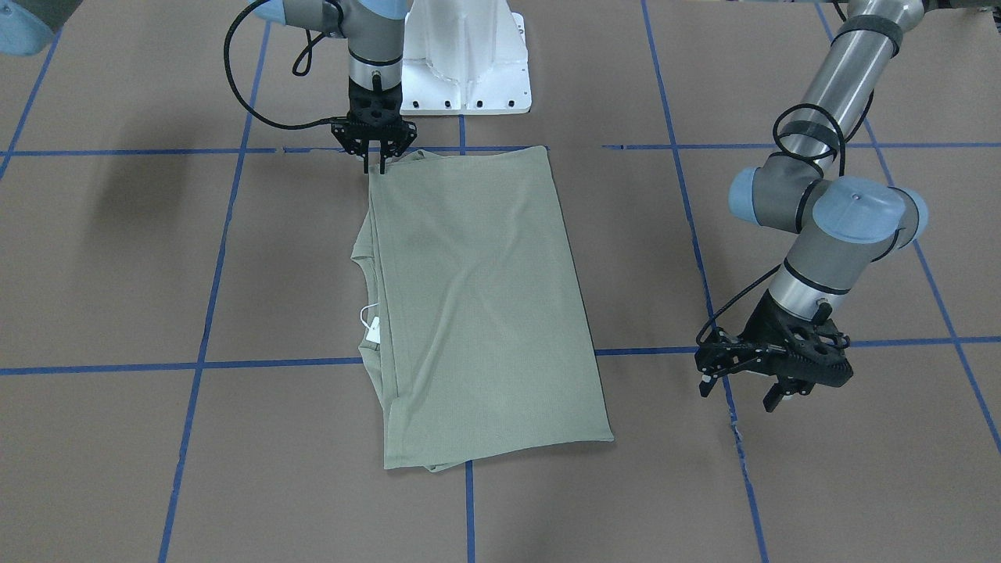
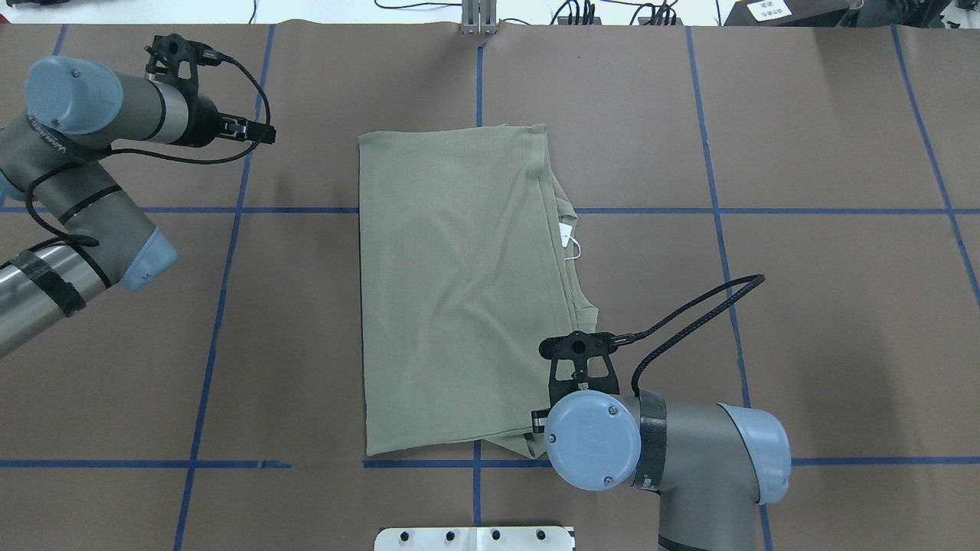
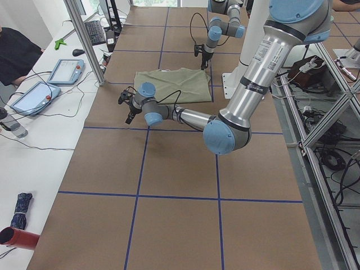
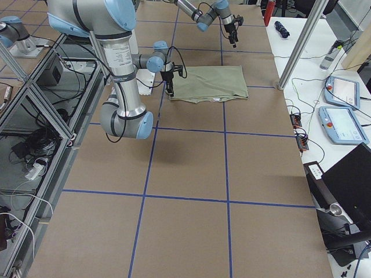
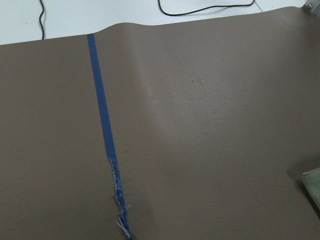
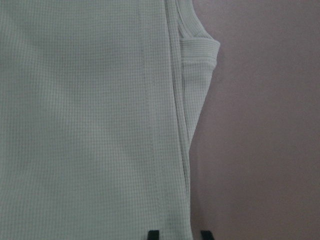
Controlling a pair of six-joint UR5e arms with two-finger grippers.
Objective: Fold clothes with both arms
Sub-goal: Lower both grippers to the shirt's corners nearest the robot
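The sage-green shirt (image 1: pixel 477 305) lies folded into a long rectangle on the brown table, with its neck opening and white hang tag (image 1: pixel 373 328) on its long right-hand side. My right gripper (image 1: pixel 374 166) points down at the shirt's corner nearest the base. In the right wrist view its two fingertips (image 6: pixel 153 234) stand apart astride the shirt's layered edge (image 6: pixel 182 150). My left gripper (image 1: pixel 737 393) hovers open and empty over bare table, well clear of the shirt's left edge. A shirt corner (image 5: pixel 312 187) just shows in the left wrist view.
Blue tape lines (image 2: pixel 720 210) grid the brown table cover. The white pedestal base (image 1: pixel 467 59) stands just in front of the shirt. Beyond the far edge are teach pendants (image 3: pixel 34 93), a keyboard, cables, an aluminium post (image 3: pixel 84 39) and a person in dark clothing (image 3: pixel 14 53).
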